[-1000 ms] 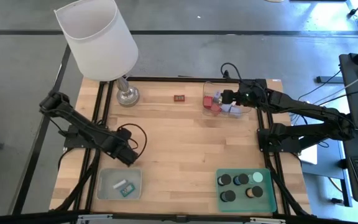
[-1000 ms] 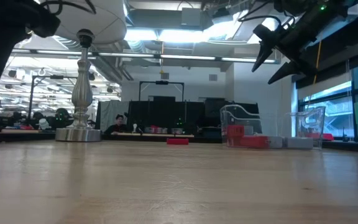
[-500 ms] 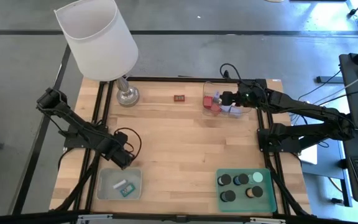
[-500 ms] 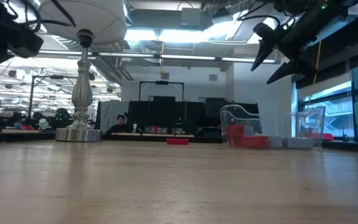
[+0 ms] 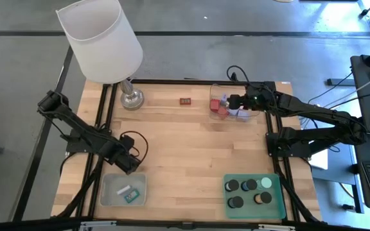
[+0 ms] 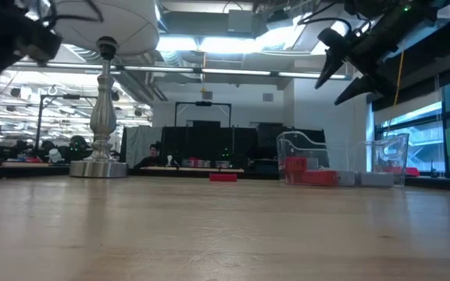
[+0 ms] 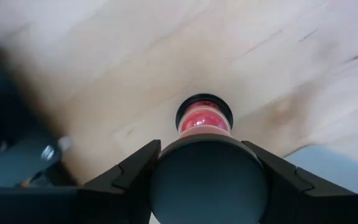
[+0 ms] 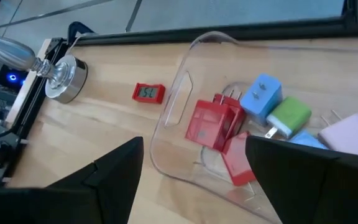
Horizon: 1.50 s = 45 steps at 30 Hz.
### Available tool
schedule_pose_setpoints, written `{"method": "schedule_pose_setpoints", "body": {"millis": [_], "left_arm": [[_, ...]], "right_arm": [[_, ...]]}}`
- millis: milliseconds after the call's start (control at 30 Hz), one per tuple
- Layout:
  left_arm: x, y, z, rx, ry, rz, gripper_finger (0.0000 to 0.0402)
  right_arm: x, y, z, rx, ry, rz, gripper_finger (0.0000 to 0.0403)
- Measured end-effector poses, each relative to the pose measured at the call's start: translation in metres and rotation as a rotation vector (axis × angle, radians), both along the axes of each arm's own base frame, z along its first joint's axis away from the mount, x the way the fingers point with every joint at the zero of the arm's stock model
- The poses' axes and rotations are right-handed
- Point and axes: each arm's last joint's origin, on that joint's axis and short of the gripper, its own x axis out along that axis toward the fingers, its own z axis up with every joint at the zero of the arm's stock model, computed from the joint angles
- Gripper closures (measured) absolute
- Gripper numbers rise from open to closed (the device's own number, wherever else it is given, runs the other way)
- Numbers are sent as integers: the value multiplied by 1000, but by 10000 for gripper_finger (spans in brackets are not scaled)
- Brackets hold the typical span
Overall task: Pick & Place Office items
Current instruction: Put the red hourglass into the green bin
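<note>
Left wrist view shows you the left tool [image 7: 207,158] gripping a black-capped hourglass [image 7: 204,118] above the tabletop [image 7: 166,56] — your right tool [image 8: 194,168] hangs open over the clear tray [image 8: 185,99].

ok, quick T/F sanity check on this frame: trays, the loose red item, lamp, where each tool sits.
1. The green tray holds dark cylinders. True.
2. The small red item lies inside the clear tray. False: it lies on the bare table, between the lamp base and that tray.
3. The right tool hangs over the clear tray, fingers apart. True.
4. The left tool hangs over the green tray. False: it is at the far edge of the grey tray.
5. The clear tray holds only red pieces. False: blue, green and pale lilac pieces lie there too.
</note>
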Motion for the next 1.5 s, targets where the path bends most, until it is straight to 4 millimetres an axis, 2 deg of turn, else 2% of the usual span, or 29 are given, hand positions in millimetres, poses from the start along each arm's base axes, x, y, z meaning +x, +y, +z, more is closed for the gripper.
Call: {"method": "schedule_pose_setpoints", "body": {"millis": [200, 367, 633, 767, 900, 1033, 1233, 1500], "left_arm": [[19, 9, 26, 135, -174, -17, 201], [39, 23, 55, 333, -326, -77, 201], [80, 44, 109, 661, -642, -117, 201], [101, 49, 136, 822, -794, -216, 201], [113, 50, 164, 992, -939, -275, 201], [116, 55, 188, 1144, -1048, -291, 201], [121, 61, 197, 1171, -1174, -323, 201], [148, 70, 180, 1151, -1225, -370, 201]], "right_arm": [[2, -1, 2, -16, -24, 13, 117], [9, 2, 8, 41, -138, 161, 117], [26, 11, 40, 28, -511, 432, 117], [31, 19, 60, -21, -709, 505, 117], [32, 27, 77, -61, -879, 547, 117], [32, 33, 87, -75, -983, 579, 112], [31, 39, 94, -48, -1063, 583, 80], [50, 42, 83, 80, -1069, 579, 42]]}}
